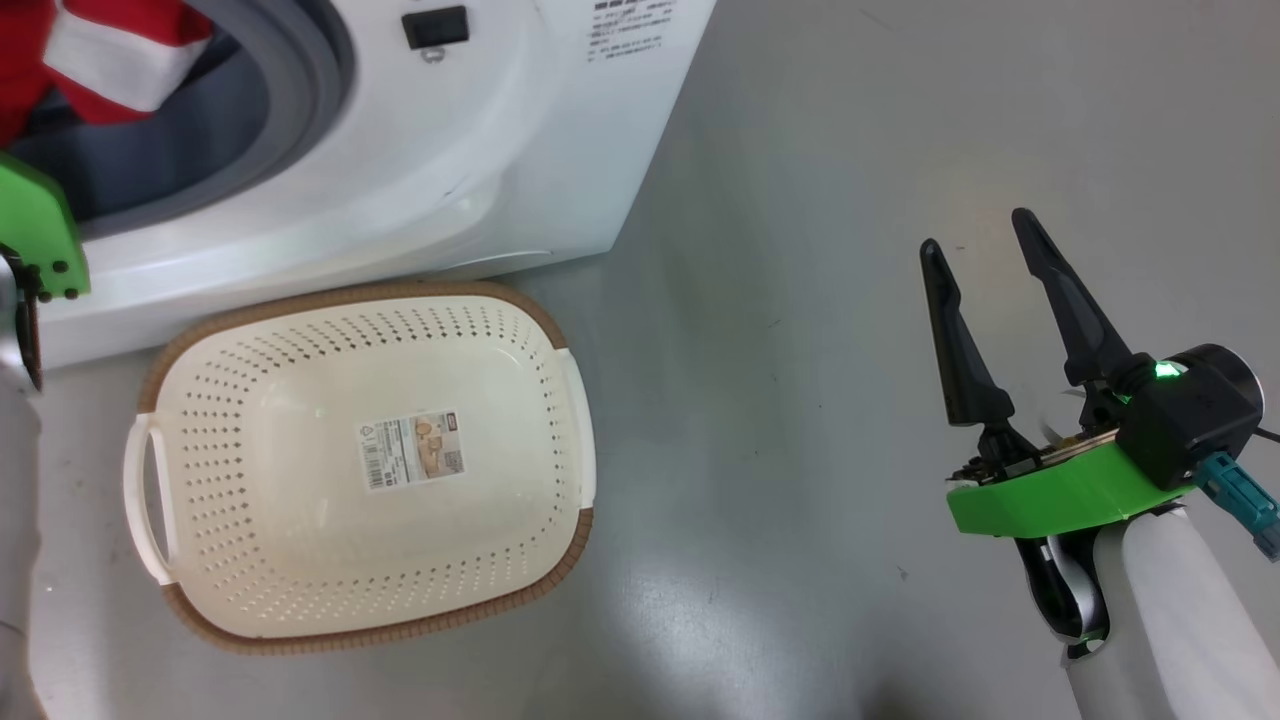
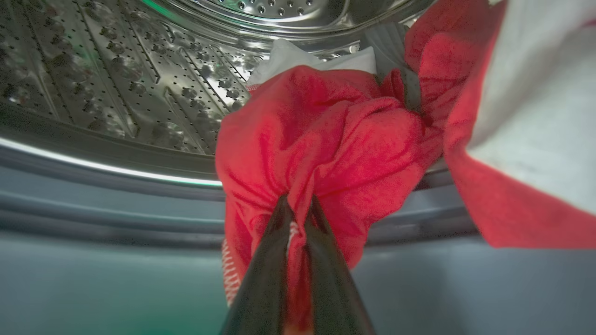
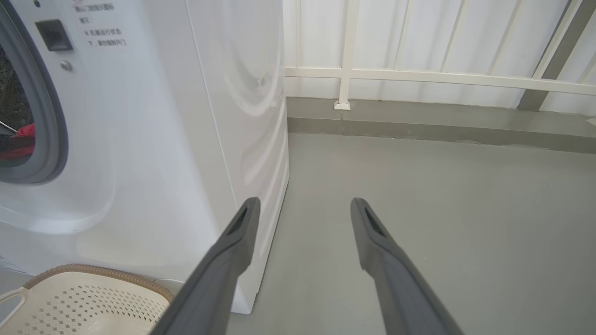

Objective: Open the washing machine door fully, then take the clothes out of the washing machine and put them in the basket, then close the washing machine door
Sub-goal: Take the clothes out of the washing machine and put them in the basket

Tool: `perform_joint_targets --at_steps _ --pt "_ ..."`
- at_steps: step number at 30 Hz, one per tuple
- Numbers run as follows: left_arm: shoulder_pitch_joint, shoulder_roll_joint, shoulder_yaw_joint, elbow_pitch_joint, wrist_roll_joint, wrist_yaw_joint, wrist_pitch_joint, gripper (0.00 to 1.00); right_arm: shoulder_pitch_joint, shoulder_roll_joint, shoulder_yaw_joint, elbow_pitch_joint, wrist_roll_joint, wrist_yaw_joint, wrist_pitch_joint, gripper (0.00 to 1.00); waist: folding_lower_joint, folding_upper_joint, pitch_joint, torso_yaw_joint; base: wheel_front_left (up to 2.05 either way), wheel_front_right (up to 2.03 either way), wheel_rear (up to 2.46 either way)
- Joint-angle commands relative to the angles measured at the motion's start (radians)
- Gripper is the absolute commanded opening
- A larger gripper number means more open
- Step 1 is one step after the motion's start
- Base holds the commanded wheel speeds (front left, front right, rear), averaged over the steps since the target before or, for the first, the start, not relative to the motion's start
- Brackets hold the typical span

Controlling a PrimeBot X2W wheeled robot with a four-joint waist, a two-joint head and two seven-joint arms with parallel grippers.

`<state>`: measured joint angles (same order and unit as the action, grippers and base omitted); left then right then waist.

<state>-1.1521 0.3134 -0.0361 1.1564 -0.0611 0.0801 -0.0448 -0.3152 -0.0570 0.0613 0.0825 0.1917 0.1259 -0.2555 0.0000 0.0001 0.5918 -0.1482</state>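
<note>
The left gripper (image 2: 298,204) pinches the red clothes (image 2: 335,139) at the grey rim of the washing machine (image 1: 450,150), 11 o'clock. The basket (image 1: 300,520) sits just below. The right gripper (image 1: 976,230) hangs open over wide floor (image 1: 800,450), 3 o'clock.

- A smooth grey floor (image 3: 456,218) is seen beneath and beyond the fingers (image 3: 372,242) of the right gripper (image 3: 305,201).
- A white panelled wall (image 3: 465,37), crossed by cream rails (image 3: 419,77), is seen far ahead of the fingertips.
- A grey skirting band (image 3: 419,118) is set at its foot.
- A dark slanted post (image 3: 555,51) is seen up to their right.
</note>
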Motion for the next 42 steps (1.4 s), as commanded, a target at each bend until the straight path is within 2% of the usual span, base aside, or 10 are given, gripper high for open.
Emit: perform_joint_targets --at_steps 1,7,16,21,28,35,42 --pt "0.019 0.043 0.03 -0.02 -0.024 0.01 -0.033 0.0 0.013 0.003 0.017 -0.018 0.0 0.005 -0.006 1.0 0.0 -0.0001 -0.005 0.004 0.0 0.0 0.0" --pt "0.07 0.025 0.072 -0.033 -0.085 -0.006 -0.143 0.0 0.014 0.004 0.016 -0.011 0.001 0.005 -0.006 1.0 0.0 -0.0001 -0.028 0.014 0.0 0.0 0.0" --pt "0.151 0.006 0.132 -0.092 -0.158 -0.03 -0.213 0.0 0.034 0.005 0.019 -0.001 -0.008 0.005 -0.006 1.0 0.0 -0.0001 -0.085 0.028 0.0 0.0 0.0" --pt "0.253 -0.019 0.202 -0.289 -0.199 -0.044 -0.216 0.0 0.054 0.006 0.008 0.006 -0.002 0.005 -0.006 1.0 0.0 -0.0001 -0.132 0.036 0.0 0.0 0.0" --pt "0.412 -0.086 0.268 -0.528 -0.207 -0.07 -0.217 0.0 0.088 0.001 -0.006 0.011 -0.003 0.005 -0.006 1.0 0.0 -0.0001 -0.201 0.06 0.0 0.0 0.0" --pt "0.522 -0.161 0.279 -0.717 -0.185 -0.102 -0.217 0.0 0.108 0.0 -0.003 0.014 -0.001 0.005 -0.006 1.0 0.0 -0.0001 -0.254 0.09 0.0 0.0 0.0" --pt "0.618 -0.209 0.259 -0.87 -0.158 -0.123 -0.217 0.0 0.126 -0.002 -0.005 0.019 0.002 0.005 -0.006 1.0 0.0 -0.0001 -0.293 0.121 0.0 0.0 0.0"
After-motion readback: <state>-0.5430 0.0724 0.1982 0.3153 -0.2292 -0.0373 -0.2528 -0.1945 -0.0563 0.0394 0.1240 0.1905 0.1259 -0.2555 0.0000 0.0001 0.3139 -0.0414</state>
